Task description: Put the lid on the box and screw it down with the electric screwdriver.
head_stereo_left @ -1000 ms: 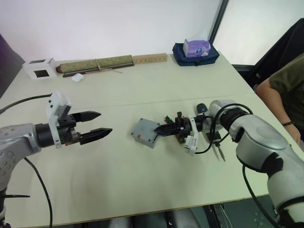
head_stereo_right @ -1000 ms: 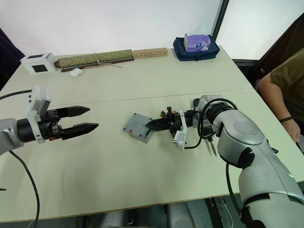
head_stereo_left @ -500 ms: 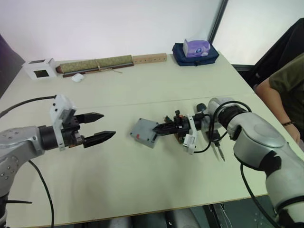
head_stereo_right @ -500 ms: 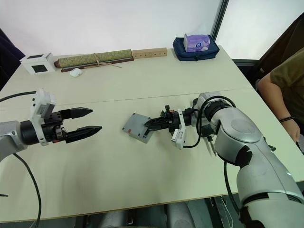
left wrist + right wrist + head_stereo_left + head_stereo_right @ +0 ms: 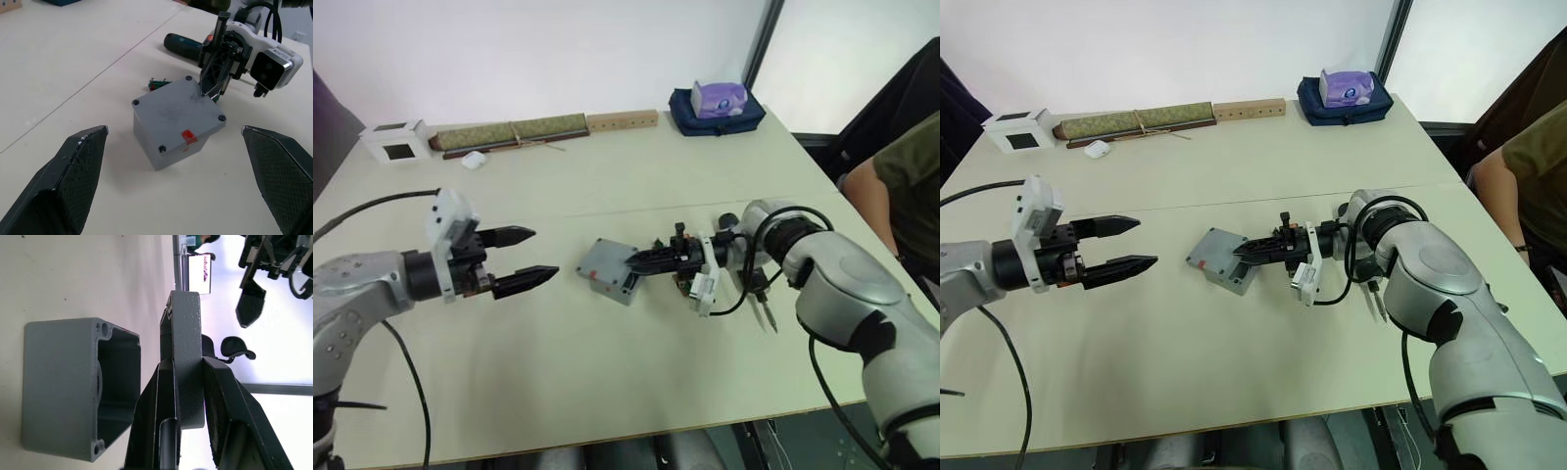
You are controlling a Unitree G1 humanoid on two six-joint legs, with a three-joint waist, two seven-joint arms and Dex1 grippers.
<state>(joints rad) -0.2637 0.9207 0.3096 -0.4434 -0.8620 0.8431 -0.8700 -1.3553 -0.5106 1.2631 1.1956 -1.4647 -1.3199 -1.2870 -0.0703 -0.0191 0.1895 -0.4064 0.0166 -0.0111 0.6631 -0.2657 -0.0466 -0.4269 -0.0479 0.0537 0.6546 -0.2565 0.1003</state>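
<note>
Right gripper (image 5: 188, 396) has its two black fingers clamped on the shallow square grey lid (image 5: 185, 352), holding it nearly flat just above the open mouth of the small square grey box (image 5: 78, 387). Box sits mid-table on the pale tabletop (image 5: 607, 382). Left gripper (image 5: 530, 258) hovers to the box's left, well apart from it, fingers spread wide, holding nothing. Black stick-shaped electric screwdriver (image 5: 183, 44) lies on the table behind the right gripper.

The grey lid (image 5: 177, 105) sits tilted over the grey box (image 5: 186, 147) near the bench's middle, pinched at one edge by the right end effector (image 5: 636, 262). The dark electric screwdriver (image 5: 183, 45) lies just beyond.
</note>
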